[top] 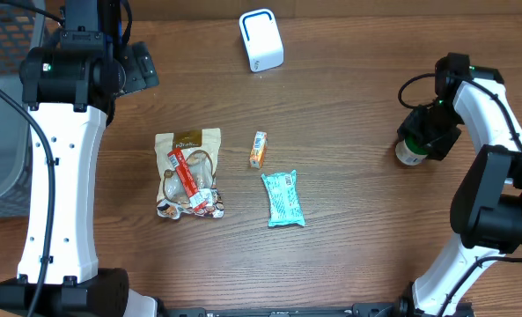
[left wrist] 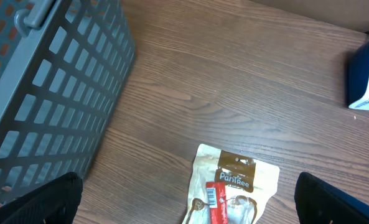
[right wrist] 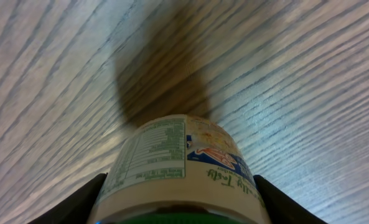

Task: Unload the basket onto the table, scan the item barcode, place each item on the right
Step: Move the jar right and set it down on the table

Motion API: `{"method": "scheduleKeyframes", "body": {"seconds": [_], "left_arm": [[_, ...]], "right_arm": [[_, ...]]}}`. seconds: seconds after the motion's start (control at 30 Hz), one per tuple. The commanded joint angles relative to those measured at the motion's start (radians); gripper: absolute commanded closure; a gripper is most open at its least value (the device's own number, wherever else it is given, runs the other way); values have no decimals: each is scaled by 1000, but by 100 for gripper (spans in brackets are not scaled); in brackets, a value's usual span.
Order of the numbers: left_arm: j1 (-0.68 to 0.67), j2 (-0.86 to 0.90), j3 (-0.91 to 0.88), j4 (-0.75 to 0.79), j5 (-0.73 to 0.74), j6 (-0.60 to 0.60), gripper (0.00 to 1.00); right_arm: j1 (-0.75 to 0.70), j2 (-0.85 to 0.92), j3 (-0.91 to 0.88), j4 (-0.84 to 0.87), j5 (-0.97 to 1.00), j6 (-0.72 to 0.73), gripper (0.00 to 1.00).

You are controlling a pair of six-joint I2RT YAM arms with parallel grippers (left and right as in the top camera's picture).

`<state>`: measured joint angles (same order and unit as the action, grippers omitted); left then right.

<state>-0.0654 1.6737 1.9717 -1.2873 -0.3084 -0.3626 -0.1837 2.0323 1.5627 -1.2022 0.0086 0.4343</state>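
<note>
The right gripper's (right wrist: 175, 202) two dark fingers (right wrist: 78, 202) are closed against opposite sides of a small jar (right wrist: 172, 155), pinching it just below its green lid. The jar is pale, with a printed label and a nutrition panel facing the wrist camera, and it casts a round shadow on the wooden table (right wrist: 296, 74). From overhead, the jar (top: 408, 153) sits at the right side of the table under the black wrist of the right arm. Whether its base touches the wood cannot be told.

The left gripper's (left wrist: 187, 202) fingers (left wrist: 41, 202) are spread wide with nothing between them, hovering above a tan snack pouch (left wrist: 234, 180) with a red stick on it. A grey slatted basket (left wrist: 47, 93) stands just beside it at the table's left edge.

Near the table's centre lie the pouch, a small orange packet (top: 258, 149) and a teal wrapper (top: 283, 198), each apart from the others. A white box (top: 261, 40) with a blue rim stands at the far edge, well away from the jar.
</note>
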Motion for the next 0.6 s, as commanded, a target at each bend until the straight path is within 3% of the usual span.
{"method": "scheduleKeyframes", "body": {"seconds": [0.0, 0.13, 0.23, 0.37, 0.43, 0.57], "left_arm": [[0, -7, 8, 1, -13, 11, 0], [0, -7, 8, 1, -13, 11, 0], [0, -7, 8, 1, -13, 11, 0], [0, -7, 8, 1, -13, 11, 0], [0, -7, 8, 1, -13, 11, 0], [0, -7, 8, 1, -13, 11, 0]], "right_arm": [[-6, -6, -12, 21, 28, 8, 92], [-6, -6, -29, 37, 27, 8, 89], [-6, -6, -38, 42, 27, 7, 52], [-6, -6, -38, 35, 27, 7, 21], [-6, -6, -37, 33, 27, 7, 14], [-8, -7, -12, -6, 27, 6, 11]]}}
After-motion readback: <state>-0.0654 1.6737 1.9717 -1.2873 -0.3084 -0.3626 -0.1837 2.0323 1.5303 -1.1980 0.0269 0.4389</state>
